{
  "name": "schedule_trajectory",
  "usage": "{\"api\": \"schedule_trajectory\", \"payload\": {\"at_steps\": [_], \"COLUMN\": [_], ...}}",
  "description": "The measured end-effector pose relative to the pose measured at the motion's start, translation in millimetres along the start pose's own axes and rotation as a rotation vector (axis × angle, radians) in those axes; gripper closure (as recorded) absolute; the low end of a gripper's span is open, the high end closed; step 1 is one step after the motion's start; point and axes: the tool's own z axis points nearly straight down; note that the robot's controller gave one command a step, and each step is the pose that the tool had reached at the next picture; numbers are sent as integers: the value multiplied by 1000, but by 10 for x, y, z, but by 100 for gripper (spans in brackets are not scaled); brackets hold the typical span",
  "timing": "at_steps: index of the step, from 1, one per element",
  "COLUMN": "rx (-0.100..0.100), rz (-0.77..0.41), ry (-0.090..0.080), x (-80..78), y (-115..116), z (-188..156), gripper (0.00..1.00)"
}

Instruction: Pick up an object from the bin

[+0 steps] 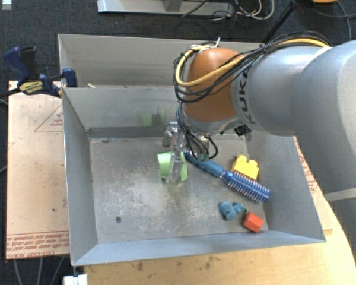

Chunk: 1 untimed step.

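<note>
My gripper (175, 172) hangs down in the middle of the bin, under the orange wrist cover. A small light green block (164, 162) sits right at its fingers, partly behind them; it looks to be between the fingers, close to the bin floor. A blue hairbrush (231, 179) lies just to the right, its handle end near the gripper and its bristle head pointing right. A yellow block (245, 165) rests behind the brush head.
A small blue lumpy toy (230, 210) and an orange cube (253, 221) lie near the bin's front right corner. The arm and its cables cover the bin's back right part. Bare floor spreads over the bin's left half.
</note>
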Motion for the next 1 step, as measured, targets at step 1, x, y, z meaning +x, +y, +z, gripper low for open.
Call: {"api": "schedule_trajectory", "payload": {"at_steps": [1], "rx": [2], "rz": [-51], "ry": [4], "x": [-106], "y": [-6], "z": [393], "gripper": [0]}}
